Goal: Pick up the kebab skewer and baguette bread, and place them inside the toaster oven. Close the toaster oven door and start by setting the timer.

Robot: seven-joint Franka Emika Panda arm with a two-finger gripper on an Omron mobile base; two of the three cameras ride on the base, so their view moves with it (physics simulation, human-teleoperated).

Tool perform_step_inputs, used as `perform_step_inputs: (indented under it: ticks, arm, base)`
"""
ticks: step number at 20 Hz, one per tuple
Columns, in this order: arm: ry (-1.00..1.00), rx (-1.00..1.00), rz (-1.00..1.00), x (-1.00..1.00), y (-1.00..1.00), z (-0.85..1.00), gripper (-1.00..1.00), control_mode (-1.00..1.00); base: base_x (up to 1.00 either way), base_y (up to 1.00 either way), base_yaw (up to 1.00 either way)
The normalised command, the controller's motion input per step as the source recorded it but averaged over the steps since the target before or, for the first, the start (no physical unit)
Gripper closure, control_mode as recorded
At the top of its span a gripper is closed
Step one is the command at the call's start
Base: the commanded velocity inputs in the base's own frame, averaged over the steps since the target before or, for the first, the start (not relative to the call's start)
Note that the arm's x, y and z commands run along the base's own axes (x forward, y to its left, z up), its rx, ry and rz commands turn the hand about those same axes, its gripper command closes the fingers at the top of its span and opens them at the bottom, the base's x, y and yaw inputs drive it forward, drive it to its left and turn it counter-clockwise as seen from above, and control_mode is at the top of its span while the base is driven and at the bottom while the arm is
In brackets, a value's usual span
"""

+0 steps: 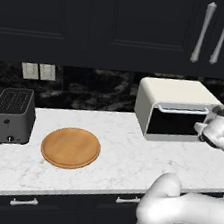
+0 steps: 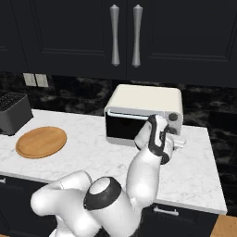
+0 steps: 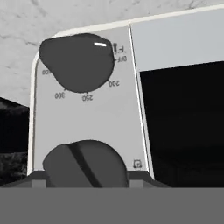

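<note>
The gripper (image 2: 173, 134) sits at the toaster oven (image 1: 173, 95) control panel, finger state unclear; the timer knob (image 3: 85, 164) (rigid, likely smooth) wants pinching across its ridge.

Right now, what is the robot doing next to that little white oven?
The robot's hand is up against the right end of the toaster oven, where the knobs are. In the hand view two dark knobs sit one above the other on the control panel, very close. The toaster oven door is shut, and the glass is too dark to see what is inside. The round wooden plate lies bare on the counter, and the grey toaster stands off to the left.
</note>
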Motion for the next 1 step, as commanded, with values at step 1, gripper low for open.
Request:
perform_step_inputs:
  ticks: [1]
  arm:
    - [0.20, 0.52, -0.15, -0.14, 0.00, -0.25, 1.00, -1.00]
  base:
    - [0.00, 0.00, 0.00]
